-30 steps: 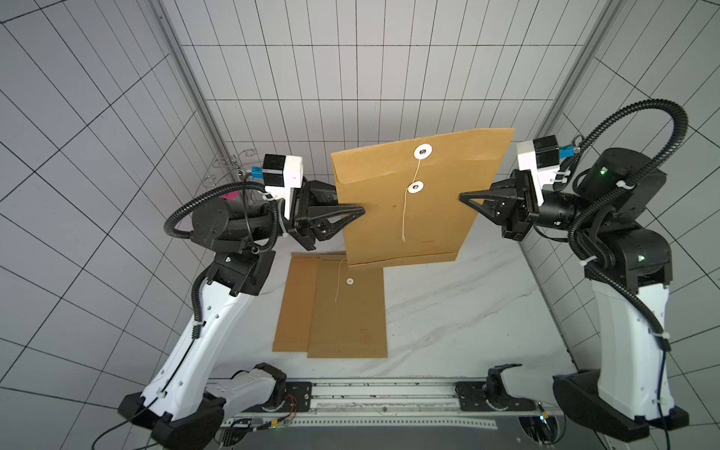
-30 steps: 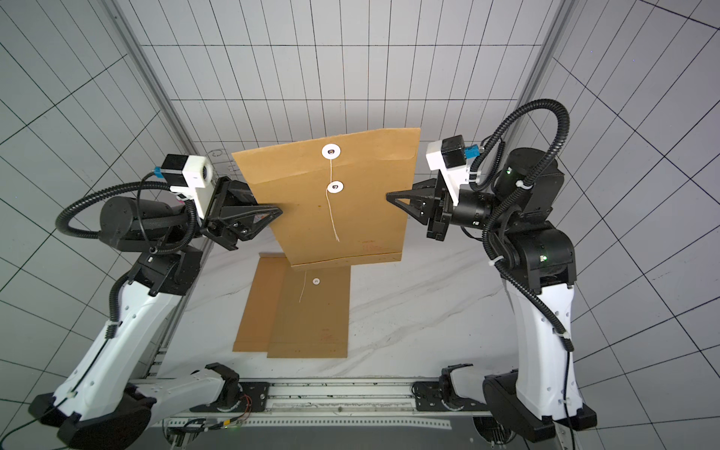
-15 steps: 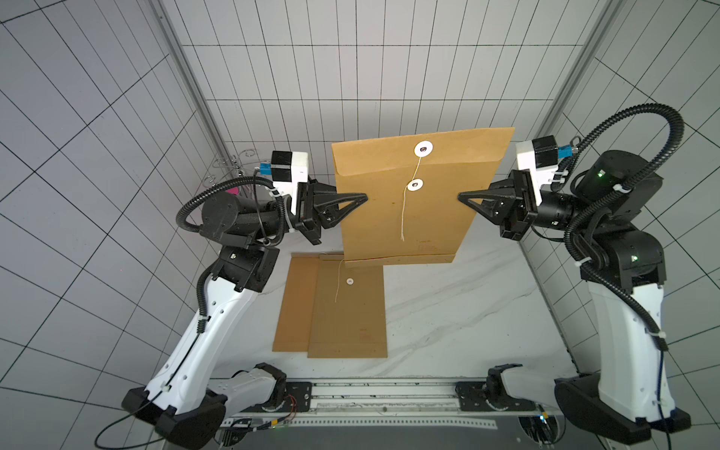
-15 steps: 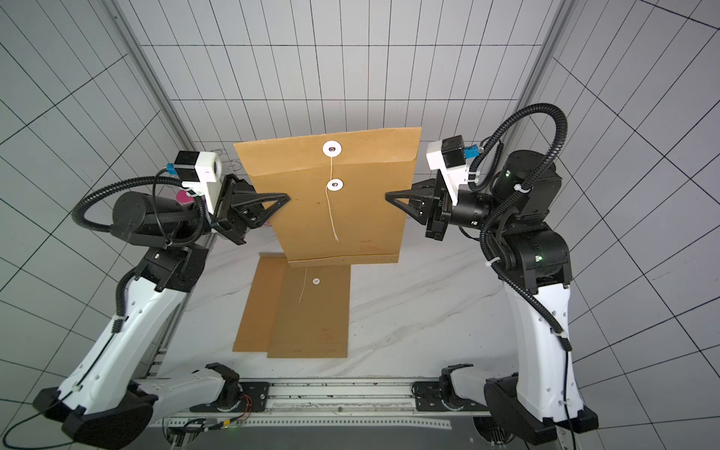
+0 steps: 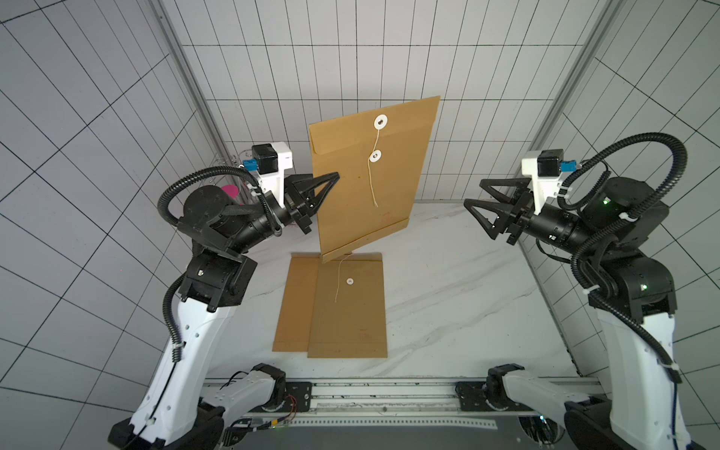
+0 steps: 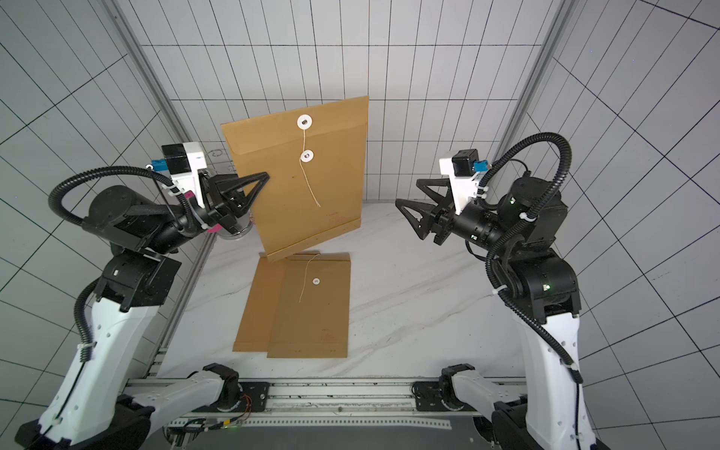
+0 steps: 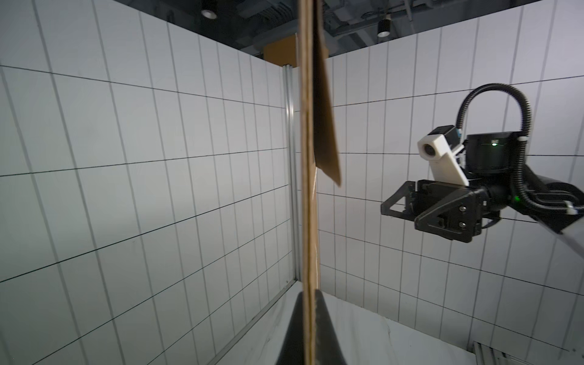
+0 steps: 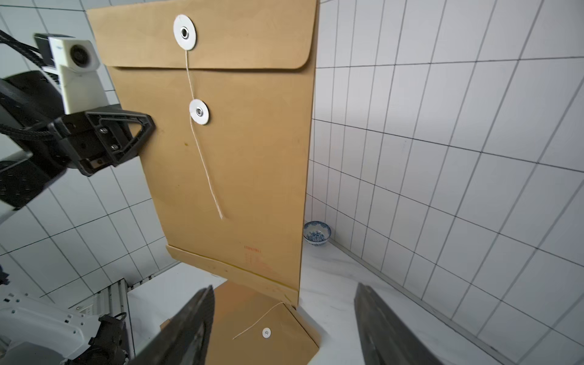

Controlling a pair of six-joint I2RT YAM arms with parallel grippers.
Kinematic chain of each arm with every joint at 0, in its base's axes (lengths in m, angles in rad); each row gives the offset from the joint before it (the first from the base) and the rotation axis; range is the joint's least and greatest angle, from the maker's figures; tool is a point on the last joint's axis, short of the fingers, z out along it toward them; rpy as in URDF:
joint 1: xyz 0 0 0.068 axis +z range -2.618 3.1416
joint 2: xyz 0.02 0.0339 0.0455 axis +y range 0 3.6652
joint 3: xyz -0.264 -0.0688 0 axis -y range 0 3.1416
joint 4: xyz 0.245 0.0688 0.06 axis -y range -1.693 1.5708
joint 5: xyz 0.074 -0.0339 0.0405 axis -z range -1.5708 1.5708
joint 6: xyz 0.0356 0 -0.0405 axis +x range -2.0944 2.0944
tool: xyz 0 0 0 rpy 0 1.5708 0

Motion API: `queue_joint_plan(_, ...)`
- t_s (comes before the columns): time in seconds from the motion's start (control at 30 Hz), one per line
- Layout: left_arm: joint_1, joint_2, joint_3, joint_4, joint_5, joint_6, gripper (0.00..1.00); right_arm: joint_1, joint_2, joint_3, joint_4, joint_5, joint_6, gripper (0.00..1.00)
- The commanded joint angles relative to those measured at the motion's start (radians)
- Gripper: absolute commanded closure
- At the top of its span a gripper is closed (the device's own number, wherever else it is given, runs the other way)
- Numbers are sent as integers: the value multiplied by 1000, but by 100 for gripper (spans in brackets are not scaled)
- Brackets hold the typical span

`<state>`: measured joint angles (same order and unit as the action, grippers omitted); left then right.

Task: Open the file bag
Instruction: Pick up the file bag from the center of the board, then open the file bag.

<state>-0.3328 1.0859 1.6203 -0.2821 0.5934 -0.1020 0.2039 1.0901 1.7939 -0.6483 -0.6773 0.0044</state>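
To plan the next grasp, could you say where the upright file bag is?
In both top views the upright file bag hangs near the back wall, its edge pinched by the left gripper, above two flat file bags.

I see the brown paper file bag (image 5: 350,210) held upright, slightly tilted, over the far middle of the bench (image 5: 467,292). My left gripper (image 5: 336,176) pinches one side edge. Its flap (image 5: 350,134) is down, and the string (image 5: 372,183) hangs loose.
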Motion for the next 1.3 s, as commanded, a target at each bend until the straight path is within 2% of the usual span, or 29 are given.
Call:
queue_joint_plan(0.0, -17, -23, 33, -139, -230, 104, 100, 7, -31, -81, -4, 76, 45, 28)
queue_joint_plan(0.13, -97, -21, 25, -151, -323, 124, 100, 64, -56, -216, 123, 38, 130, 29)
queue_joint_plan(0.3, -218, -18, 13, -150, -416, 120, 100, 209, -47, -359, 344, 50, 199, 29)
queue_joint_plan(0.47, -279, -26, -2, -136, -426, 81, 100, 328, -7, -426, 530, 34, 212, 30)
queue_joint_plan(0.63, -305, -40, -8, -129, -401, 54, 100, 370, 20, -491, 717, -68, 253, 33)
queue_joint_plan(0.9, -304, -75, -37, -61, -270, 17, 100, 375, 66, -474, 773, -130, 261, 41)
queue_joint_plan(1.27, -304, -84, -40, -4, -143, -11, 100, 380, 123, -438, 887, -192, 344, 44)
